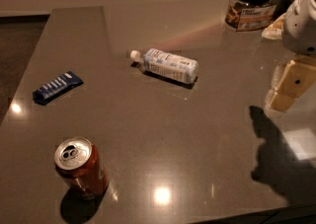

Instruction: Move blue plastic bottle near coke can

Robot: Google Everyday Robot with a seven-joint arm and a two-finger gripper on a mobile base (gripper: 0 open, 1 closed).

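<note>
Partly beyond the right edge: gripper (290, 86).

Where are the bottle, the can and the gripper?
bottle (169, 66): camera view, middle of its label, lying on its side.
can (85, 172): camera view, reddish side wall below the silver top.
gripper (289, 86): camera view, its pale body, at the right edge.
</note>
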